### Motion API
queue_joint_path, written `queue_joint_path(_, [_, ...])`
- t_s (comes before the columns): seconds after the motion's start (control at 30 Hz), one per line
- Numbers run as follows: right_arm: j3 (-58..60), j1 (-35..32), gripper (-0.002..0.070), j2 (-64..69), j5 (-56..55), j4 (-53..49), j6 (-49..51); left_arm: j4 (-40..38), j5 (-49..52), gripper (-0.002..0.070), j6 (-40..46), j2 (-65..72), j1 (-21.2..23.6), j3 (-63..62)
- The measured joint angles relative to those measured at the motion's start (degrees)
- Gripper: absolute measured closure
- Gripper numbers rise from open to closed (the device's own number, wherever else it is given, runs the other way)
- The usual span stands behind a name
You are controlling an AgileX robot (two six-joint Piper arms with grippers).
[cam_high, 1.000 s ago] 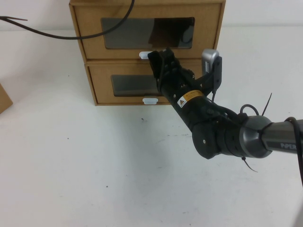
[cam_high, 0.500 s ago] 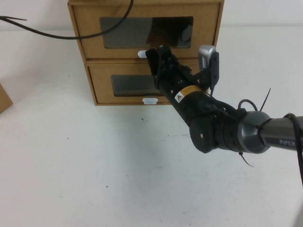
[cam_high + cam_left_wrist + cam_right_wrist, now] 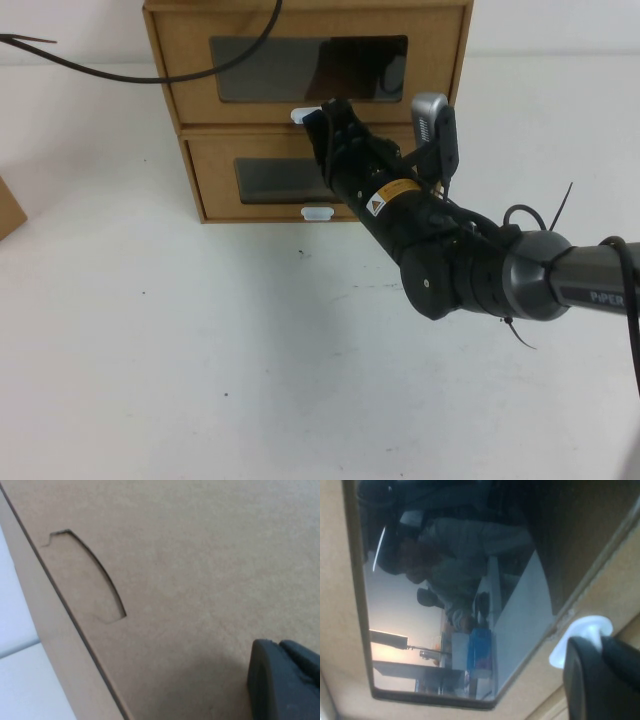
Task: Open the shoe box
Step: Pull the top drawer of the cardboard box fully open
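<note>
Right tool, now nearer white tab of upper shoe box, jaws together; left tool near cardboard.

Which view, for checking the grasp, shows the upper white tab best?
Right wrist view: upper tab close up, right gripper shut at it. High view: gripper half hides it. Left wrist: only cardboard beside left gripper.

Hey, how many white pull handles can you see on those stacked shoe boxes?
2. The upper handle is on the top box, with the right gripper shut on it. The lower handle is on the bottom box, uncovered. The left gripper is beside plain cardboard.
</note>
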Motion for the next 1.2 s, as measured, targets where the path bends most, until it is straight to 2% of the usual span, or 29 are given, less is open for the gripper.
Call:
queue_joint_path(0.33, [0.0,-0.5,0.0676,0.5,-0.3,-7.9,7.4,1.3,0.4,0.068,0.0,-0.1,0.1,0.0])
queue_joint_path(0.83, [7.8,-0.4,0.0678,0.0,-12.3,-14.0,13.7,0.1,1.9,0.068,0.0,-0.2,0.2,0.0])
queue_joint_path(1.2, [8.9,-1.3,0.0678,0.0,-15.0,-19.6,19.4,-0.1,2.1,0.068,0.0,-0.2,0.1,0.0])
